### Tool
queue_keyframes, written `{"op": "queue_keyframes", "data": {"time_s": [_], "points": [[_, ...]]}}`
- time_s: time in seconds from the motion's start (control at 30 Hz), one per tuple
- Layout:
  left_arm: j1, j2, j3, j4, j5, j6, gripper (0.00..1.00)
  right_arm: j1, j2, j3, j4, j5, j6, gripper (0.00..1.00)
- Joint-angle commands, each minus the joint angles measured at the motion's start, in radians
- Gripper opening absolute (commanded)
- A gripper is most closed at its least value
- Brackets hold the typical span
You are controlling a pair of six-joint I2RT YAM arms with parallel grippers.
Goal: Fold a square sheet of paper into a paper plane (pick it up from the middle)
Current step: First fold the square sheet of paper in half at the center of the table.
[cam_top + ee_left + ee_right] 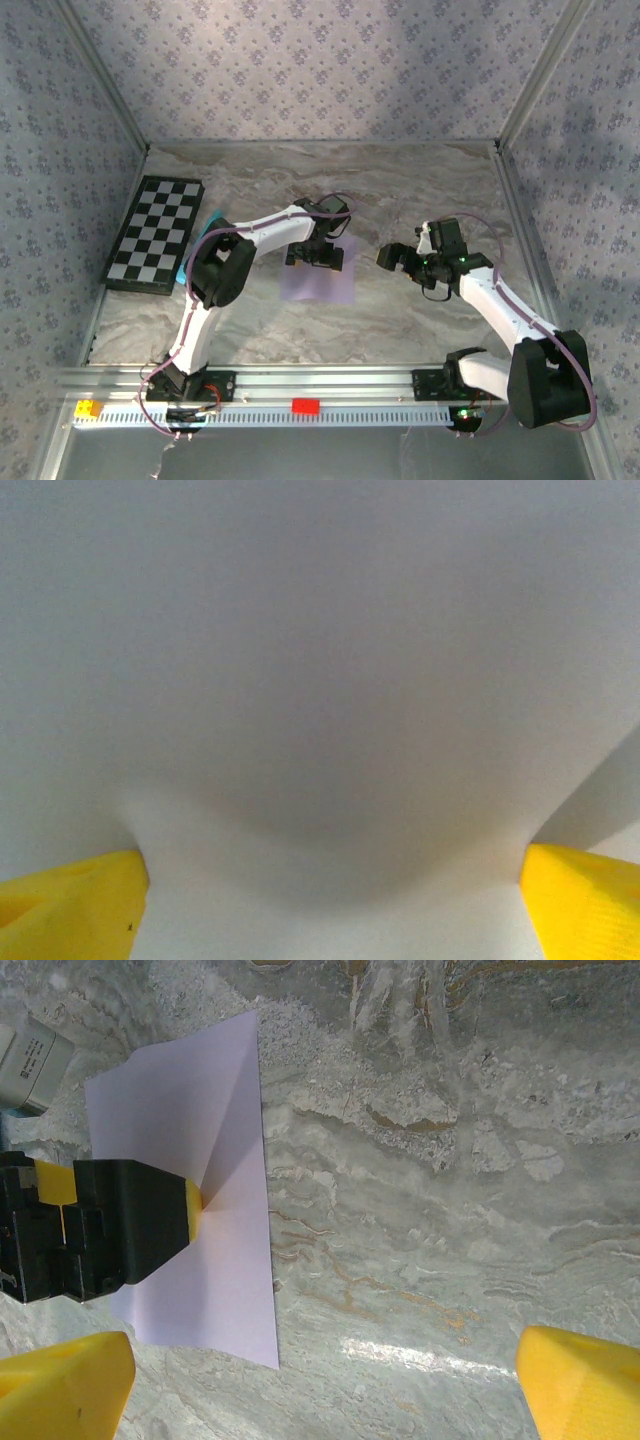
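The square sheet of paper [320, 285] lies pale lilac on the marble table, just left of centre. My left gripper [318, 258] points down onto its middle, open, with the yellow fingertips [70, 905] wide apart and pressed on the sheet. The paper [320, 680] bulges up between them. In the right wrist view one yellow left fingertip [193, 1208] touches the paper [200, 1110], and creases fan out from it. My right gripper [392, 257] hovers to the right of the sheet, open [320, 1380] and holding nothing, above bare marble.
A black-and-white checkered board [155, 232] lies at the left with a teal object [190, 255] along its right edge. Patterned walls close in the table on three sides. A red brick [305, 405] and a yellow one [88, 408] sit on the front rail.
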Motion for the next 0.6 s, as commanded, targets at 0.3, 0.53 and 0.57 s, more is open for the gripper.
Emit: {"op": "queue_keyframes", "data": {"time_s": [0.3,0.53,0.57], "points": [[-0.017,-0.062,-0.055,0.081,0.010,-0.004,0.66,0.007,-0.037,0.016,-0.028,0.034,0.031,1.00],[-0.022,-0.165,-0.120,0.176,-0.004,-0.004,0.45,0.005,-0.055,0.020,-0.029,0.050,0.050,1.00],[-0.022,-0.180,-0.131,0.191,-0.006,-0.006,0.42,0.005,-0.058,0.019,-0.030,0.054,0.053,1.00]]}}
